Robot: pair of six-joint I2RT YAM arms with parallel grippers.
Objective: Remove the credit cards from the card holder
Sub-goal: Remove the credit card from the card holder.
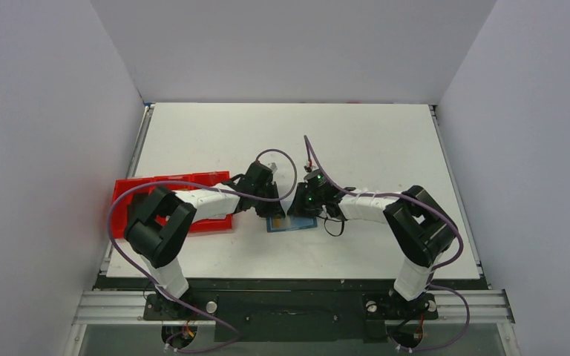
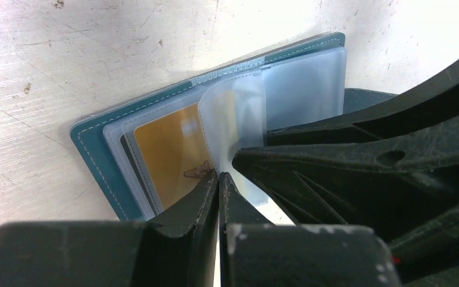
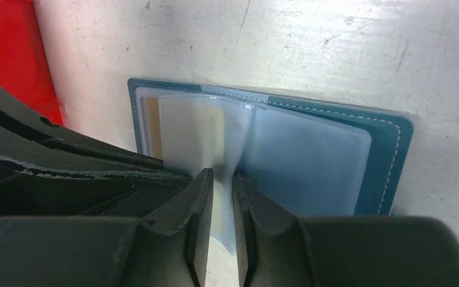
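The blue card holder lies open on the table between both arms, its clear sleeves showing in the left wrist view and the right wrist view. The tan/gold card sits in the left-hand sleeve, with a thin dark edge beside it, perhaps the dark grey card. My left gripper is shut, tips at the gold card's near edge; I cannot tell if it pinches anything. My right gripper is slightly open around a lifted clear sleeve, which curls up over the gold card.
The red three-compartment tray stands left of the holder, under my left arm; its corner shows in the right wrist view. The two grippers are nearly touching over the holder. White walls enclose the table.
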